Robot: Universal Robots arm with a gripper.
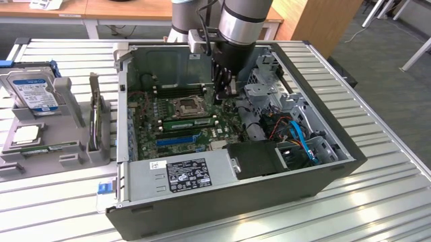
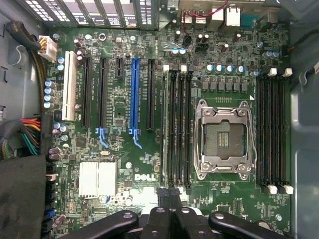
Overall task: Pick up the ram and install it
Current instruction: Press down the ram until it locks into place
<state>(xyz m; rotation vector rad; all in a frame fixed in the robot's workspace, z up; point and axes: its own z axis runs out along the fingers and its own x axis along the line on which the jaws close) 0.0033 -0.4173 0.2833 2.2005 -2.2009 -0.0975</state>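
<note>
Hanging near one green ram (image 1: 189, 122) — one closed end effector (image 2: 169, 193).

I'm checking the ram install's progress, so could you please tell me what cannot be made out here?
1. Exterior view: what the gripper touches inside the computer case; its own dark body hides the tip.
2. Wrist view: what lies beneath the shut fingers; they cover it.
3. Wrist view: how many memory slots are filled; seen from straight above, they look alike.
</note>
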